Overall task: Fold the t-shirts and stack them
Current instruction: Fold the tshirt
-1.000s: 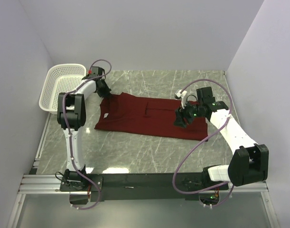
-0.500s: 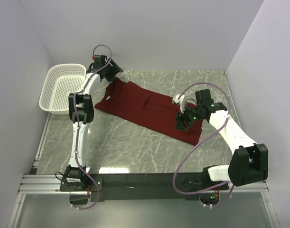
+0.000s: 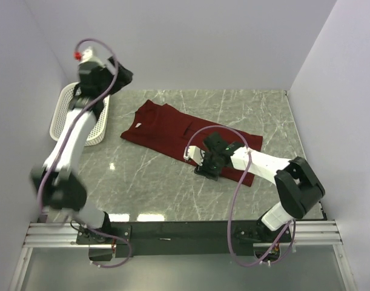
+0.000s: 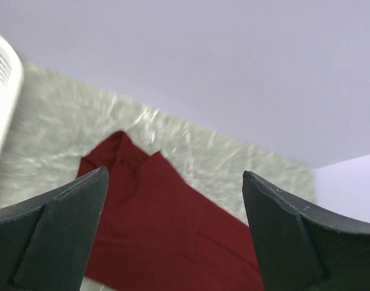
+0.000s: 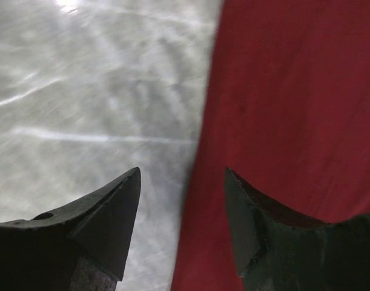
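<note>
One maroon t-shirt [image 3: 172,130] lies flat and slantwise on the marble table, its collar end at the back left. My left gripper [image 3: 125,76] hangs high above the back left corner, well clear of the cloth. In the left wrist view the left gripper [image 4: 174,173] is open wide, with the t-shirt [image 4: 154,224] far below it. My right gripper [image 3: 204,165] is low at the t-shirt's near edge. In the right wrist view the right gripper [image 5: 181,171] is open and straddles the edge of the t-shirt [image 5: 294,91], one finger over bare table and the other over cloth.
A white perforated basket [image 3: 65,115] stands at the back left, partly under the raised left arm, and shows as a blurred white rim [image 4: 0,79] in the left wrist view. Grey walls close in the table on three sides.
The left gripper opened, let go of the t-shirt's collar end and rose to the back left. The t-shirt swung slantwise. The right gripper moved left and nearer, to the near edge.
</note>
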{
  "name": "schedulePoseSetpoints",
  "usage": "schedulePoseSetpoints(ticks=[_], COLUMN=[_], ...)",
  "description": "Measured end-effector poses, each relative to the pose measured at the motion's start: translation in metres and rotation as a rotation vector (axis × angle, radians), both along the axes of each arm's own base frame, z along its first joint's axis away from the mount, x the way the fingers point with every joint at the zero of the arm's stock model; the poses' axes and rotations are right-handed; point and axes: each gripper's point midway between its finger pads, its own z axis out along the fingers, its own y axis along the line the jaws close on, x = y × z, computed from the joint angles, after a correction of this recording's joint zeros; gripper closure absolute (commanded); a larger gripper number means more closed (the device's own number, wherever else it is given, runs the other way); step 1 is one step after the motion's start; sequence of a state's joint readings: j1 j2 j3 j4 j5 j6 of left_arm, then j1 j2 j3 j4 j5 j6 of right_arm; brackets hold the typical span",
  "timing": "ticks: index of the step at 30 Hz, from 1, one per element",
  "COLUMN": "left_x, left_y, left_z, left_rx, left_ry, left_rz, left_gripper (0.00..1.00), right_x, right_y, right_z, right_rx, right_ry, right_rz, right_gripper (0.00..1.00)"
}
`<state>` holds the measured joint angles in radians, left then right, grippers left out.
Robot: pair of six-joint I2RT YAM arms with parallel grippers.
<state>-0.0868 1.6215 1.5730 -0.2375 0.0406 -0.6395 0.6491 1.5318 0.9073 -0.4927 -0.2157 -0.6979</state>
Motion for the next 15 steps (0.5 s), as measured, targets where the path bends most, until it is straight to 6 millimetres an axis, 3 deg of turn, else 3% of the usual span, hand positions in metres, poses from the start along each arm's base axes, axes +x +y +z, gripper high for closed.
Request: schedulePoseSetpoints(ticks=[3,6,9,11,15], left_x=[-0.069,-0.124,-0.160,-0.178,-0.212], left_y=[0.014,0.024,0.028,0.029,0.029], left_z=[0.058,0.079,0.061,0.037,-0.027], left_rx=[0.015,0.030,0.034,0.031,-0.017], left_ry=[-0.167,-0.259,-0.249,-0.202,-0.053], left_rz=[0.025,0.044,0.049,0.048,0.057], left_gripper=[0.01,0.01,0.00,0.01,0.01], right_x=[0.010,0.016,0.022,0.025,0.026], right_y=[-0.001,-0.005,-0.010,-0.014,-0.018], right_z=[-0.006,-0.011,-0.016,-0.021,-0.023], right_rx=[-0.046,-0.082,-0.117,-0.143,-0.164], right_ry=[-0.040,-0.063,-0.083,-0.091,-0.097], right_rz=[-0.041,-0.077,-0.108,-0.126,-0.143], right_gripper=[0.40,0.44,0.51,0.57,0.80])
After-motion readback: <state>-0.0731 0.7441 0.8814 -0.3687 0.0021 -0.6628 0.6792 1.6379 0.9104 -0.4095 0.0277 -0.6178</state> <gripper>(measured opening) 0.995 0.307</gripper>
